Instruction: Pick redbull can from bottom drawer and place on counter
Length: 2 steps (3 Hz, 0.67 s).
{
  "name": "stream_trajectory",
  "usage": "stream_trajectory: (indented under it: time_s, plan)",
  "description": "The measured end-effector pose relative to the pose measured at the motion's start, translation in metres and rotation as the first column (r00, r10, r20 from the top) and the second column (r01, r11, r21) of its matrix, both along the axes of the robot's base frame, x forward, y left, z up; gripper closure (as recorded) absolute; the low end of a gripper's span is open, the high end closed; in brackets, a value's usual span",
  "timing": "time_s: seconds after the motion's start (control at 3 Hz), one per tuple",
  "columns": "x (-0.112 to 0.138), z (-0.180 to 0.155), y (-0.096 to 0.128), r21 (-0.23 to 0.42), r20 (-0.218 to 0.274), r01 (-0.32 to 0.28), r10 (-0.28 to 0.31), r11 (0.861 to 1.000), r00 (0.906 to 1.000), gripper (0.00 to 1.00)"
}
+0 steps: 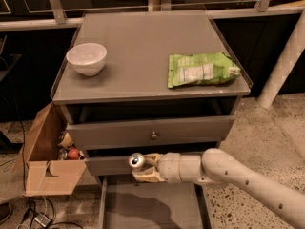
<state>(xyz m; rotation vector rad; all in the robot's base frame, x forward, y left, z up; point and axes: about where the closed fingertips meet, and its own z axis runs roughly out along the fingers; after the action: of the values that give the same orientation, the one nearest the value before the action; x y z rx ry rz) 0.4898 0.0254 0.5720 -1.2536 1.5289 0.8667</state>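
My gripper point(143, 167) is shut on the redbull can point(136, 161), a slim silver can with its pull-tab top facing up. It holds the can above the back of the open bottom drawer point(147, 206), in front of the middle drawer's face. My white arm point(238, 175) reaches in from the lower right. The counter point(138, 56) is the flat grey top of the cabinet, above the can.
A white bowl point(86, 57) stands at the counter's left and a green snack bag point(200, 69) lies at its right. The upper drawer point(152, 133) with a round knob is slightly out. An open cardboard box point(47, 163) with small items sits left of the cabinet.
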Motion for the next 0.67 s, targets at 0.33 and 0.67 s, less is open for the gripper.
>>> stream_trajectory:
  time_s: [0.33,0.67]
  plan:
    - [0.007,0.027,-0.002,0.008,0.044,0.012,-0.012,1.000,0.9989,1.00]
    - [0.015,0.061,-0.009,0.007,0.076,0.028,-0.028,1.000,0.9967,1.00]
